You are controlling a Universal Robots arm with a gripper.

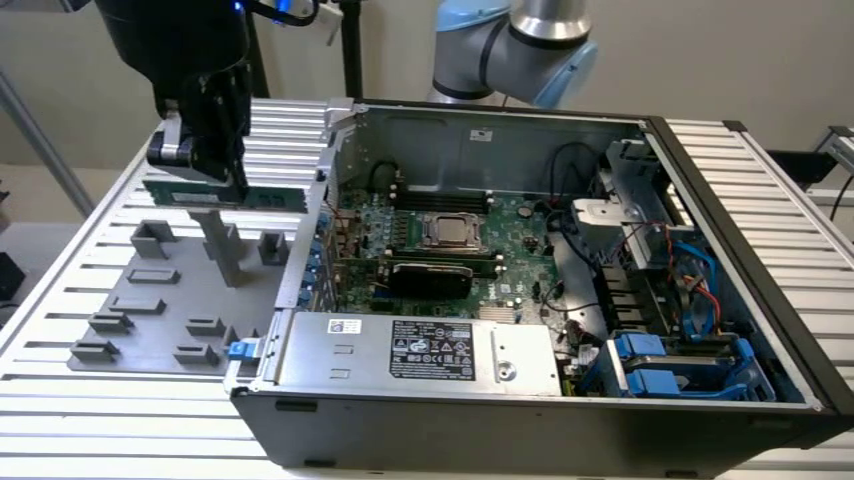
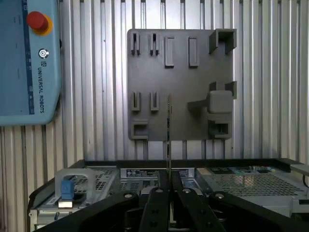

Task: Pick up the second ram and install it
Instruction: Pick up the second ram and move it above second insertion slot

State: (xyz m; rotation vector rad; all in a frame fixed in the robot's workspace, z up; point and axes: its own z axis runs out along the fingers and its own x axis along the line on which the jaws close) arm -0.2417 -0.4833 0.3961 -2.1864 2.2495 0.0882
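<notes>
second ram (image 1: 274,196) clamped in the claw (image 2: 168,180)

In the upper left of the frame, the gripper (image 1: 222,188) holds the second ram (image 1: 280,196) level, clear above the grey fixture plate (image 1: 147,300). The open computer case (image 1: 747,250) fills the centre and right, motherboard (image 1: 400,225) exposed.

We record, on the worktop (image 1: 54,400): fixture plate (image 1: 160,300) at the exterior view's left, open computer case (image 1: 534,440) just beside it, at the right. In the case: motherboard (image 1: 521,225), CPU socket (image 1: 454,232) at its middle, power supply (image 1: 427,350) in front. Above the plate: second ram (image 1: 278,196), clamped in the pincer (image 1: 220,195).
</notes>
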